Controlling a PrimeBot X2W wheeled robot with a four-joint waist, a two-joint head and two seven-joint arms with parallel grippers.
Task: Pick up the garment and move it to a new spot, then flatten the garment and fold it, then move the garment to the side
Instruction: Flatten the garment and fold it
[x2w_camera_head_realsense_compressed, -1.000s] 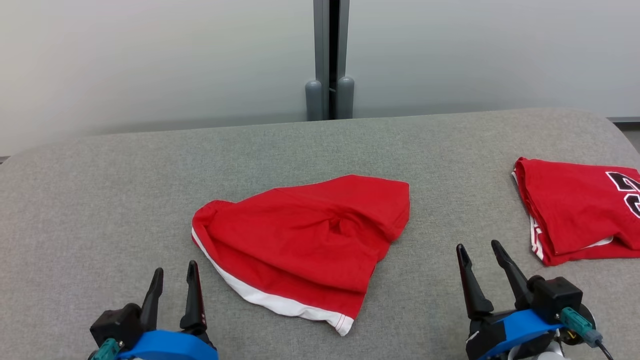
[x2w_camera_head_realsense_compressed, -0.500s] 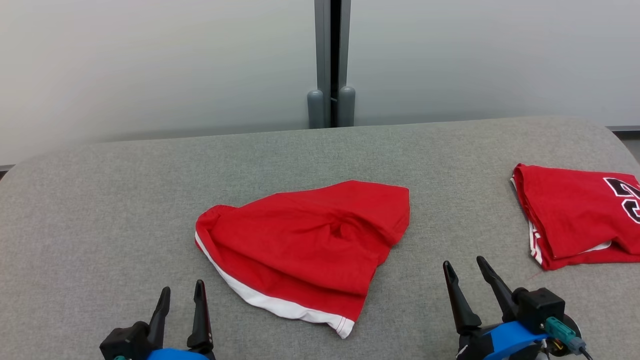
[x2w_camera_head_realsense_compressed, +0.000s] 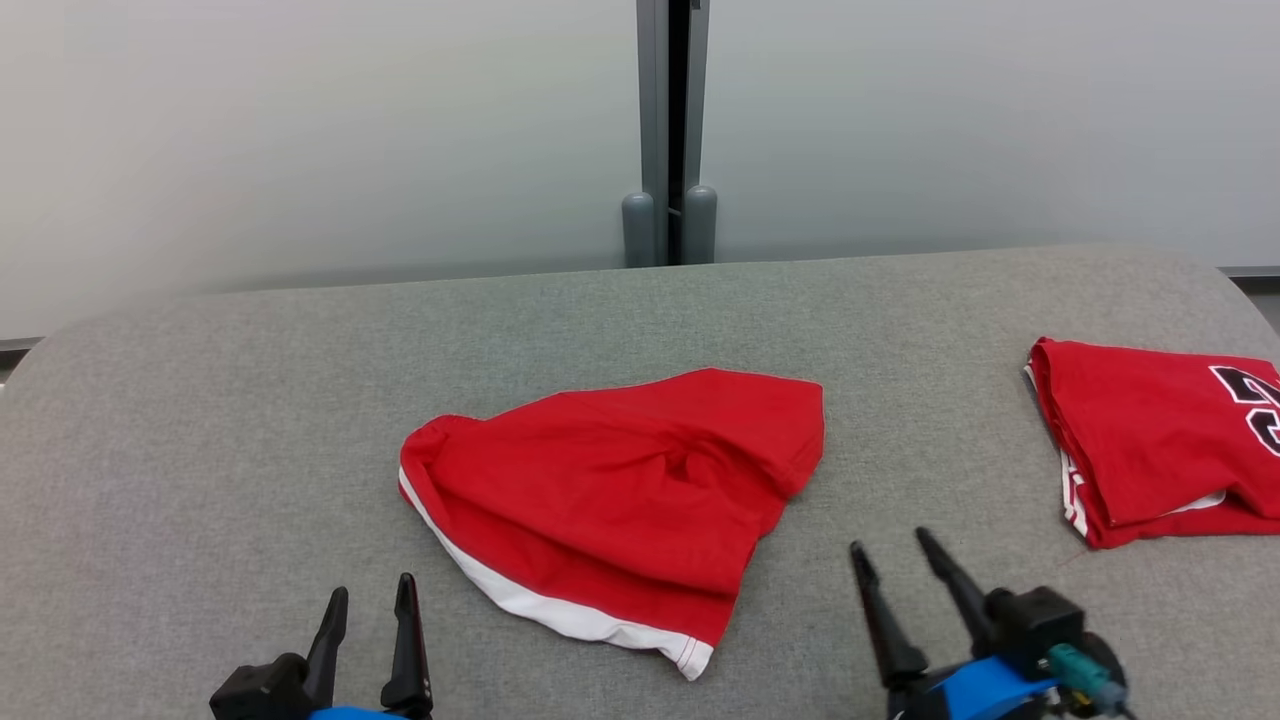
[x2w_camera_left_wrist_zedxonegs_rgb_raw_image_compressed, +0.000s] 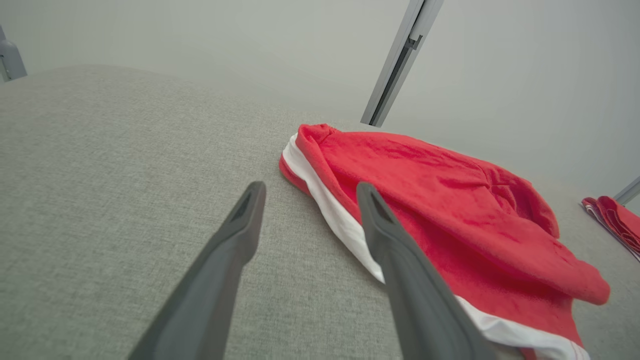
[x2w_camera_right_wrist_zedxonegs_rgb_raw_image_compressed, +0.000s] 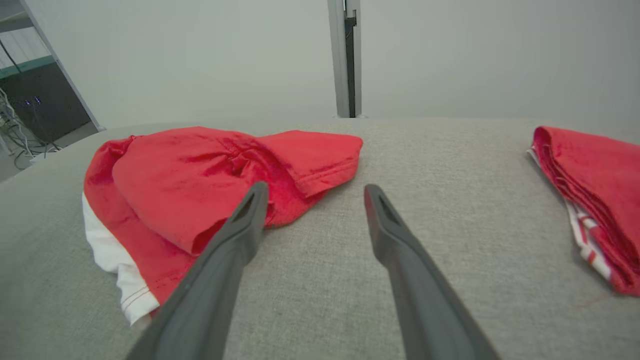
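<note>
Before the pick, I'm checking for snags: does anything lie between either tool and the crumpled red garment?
Nothing visible: only bare grey surface lies between the left tool, the right tool and the crumpled garment.

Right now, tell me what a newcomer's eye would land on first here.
A crumpled red garment with a white hem lies central on the grey table. A folded red jersey sits at the right edge. The left gripper and right gripper hang open at the near edge, holding nothing.
</note>
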